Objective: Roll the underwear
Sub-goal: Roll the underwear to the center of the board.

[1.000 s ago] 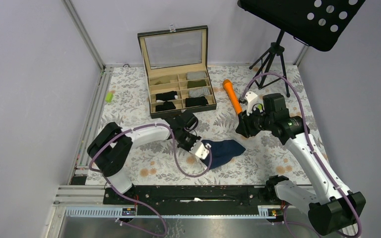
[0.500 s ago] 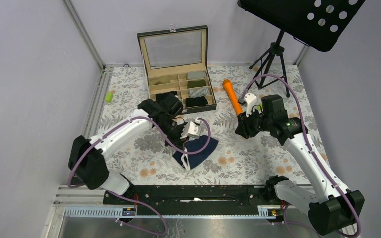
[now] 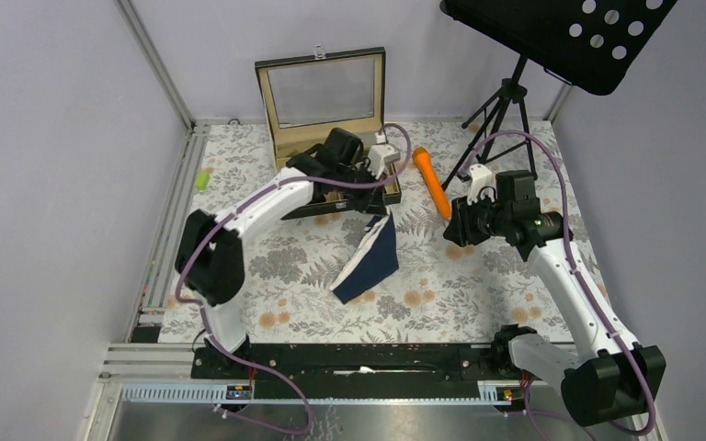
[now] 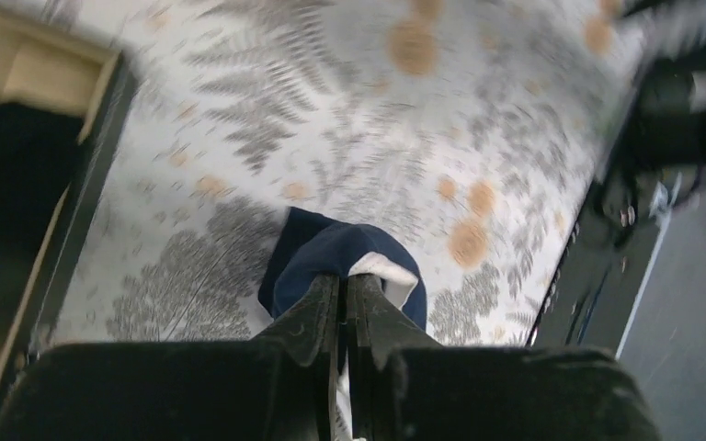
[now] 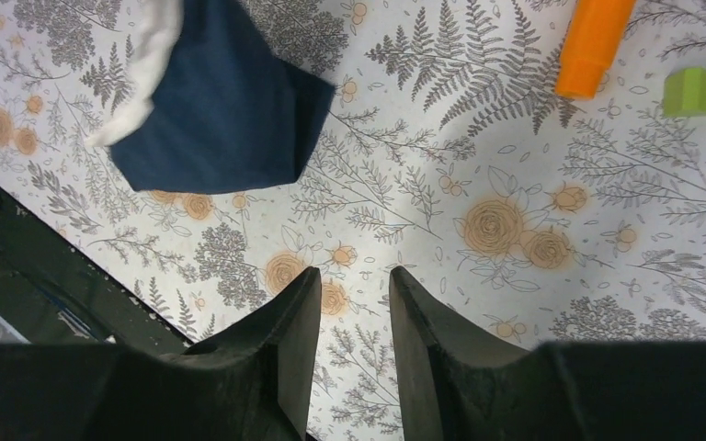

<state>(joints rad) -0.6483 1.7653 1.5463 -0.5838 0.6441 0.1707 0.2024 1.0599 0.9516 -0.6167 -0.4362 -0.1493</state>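
The left tool (image 4: 342, 280) clamps the navy briefs (image 3: 369, 260), which dangle just before the compartment box (image 3: 322, 60). Best lay them flat there, with the empty, half-parted right tool (image 5: 354, 280) pinning a corner.

Navy underwear (image 3: 370, 262) near open box (image 3: 322, 92)

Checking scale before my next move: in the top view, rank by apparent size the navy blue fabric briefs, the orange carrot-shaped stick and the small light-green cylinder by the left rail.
Largest: the navy blue fabric briefs, raised nearer the camera, but clearly biggest.
Middle: the orange carrot-shaped stick.
Smallest: the small light-green cylinder.
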